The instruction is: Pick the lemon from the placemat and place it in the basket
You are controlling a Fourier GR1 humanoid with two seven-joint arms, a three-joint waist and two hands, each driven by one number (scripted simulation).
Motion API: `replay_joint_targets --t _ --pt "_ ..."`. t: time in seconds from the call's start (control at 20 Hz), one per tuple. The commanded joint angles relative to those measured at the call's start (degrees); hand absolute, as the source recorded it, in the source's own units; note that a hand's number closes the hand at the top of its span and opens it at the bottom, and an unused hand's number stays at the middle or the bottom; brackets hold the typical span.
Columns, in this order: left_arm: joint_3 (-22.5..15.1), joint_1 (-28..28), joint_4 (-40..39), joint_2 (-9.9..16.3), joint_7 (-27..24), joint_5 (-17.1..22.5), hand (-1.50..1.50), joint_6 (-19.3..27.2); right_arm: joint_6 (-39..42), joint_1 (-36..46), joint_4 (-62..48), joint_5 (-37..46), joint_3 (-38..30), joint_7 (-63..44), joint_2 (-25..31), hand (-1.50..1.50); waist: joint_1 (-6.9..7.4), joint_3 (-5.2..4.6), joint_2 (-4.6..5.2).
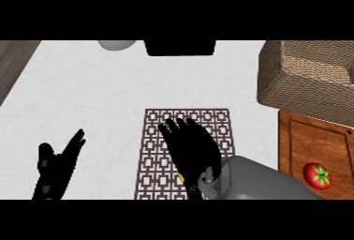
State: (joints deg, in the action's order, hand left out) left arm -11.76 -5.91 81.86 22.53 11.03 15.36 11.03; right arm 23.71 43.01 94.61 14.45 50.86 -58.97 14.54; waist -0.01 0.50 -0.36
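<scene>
A patterned brown placemat [155, 140] lies on the white counter in the middle of the head view. My right hand [190, 147] hovers over it, palm down, fingers straight and spread. A small sliver of the yellow lemon [180, 177] shows under the hand's wrist side; the rest is hidden. The woven basket [307, 79] stands at the upper right, well away from the hand. My left hand [59, 164] rests open at the lower left, fingers up.
A wooden cutting board [311, 140] with a red tomato [317, 175] lies at the right, just below the basket. A grey rounded object [116, 44] and a dark object [180, 47] sit at the counter's far edge.
</scene>
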Motion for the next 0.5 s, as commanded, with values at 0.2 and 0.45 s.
replay_joint_targets --t 0.2,0.45 --pt "0.06 -0.95 -3.52 -1.93 0.82 -0.85 0.00 -1.48 0.76 -6.62 1.17 7.48 0.49 -2.31 -0.60 -1.50 -0.14 -0.51 0.28" --pt "2.49 -0.40 -3.17 -1.19 1.04 -0.43 0.00 -3.34 1.14 -6.16 -5.11 10.62 -4.59 5.34 -1.52 -1.50 0.25 -0.51 0.39"
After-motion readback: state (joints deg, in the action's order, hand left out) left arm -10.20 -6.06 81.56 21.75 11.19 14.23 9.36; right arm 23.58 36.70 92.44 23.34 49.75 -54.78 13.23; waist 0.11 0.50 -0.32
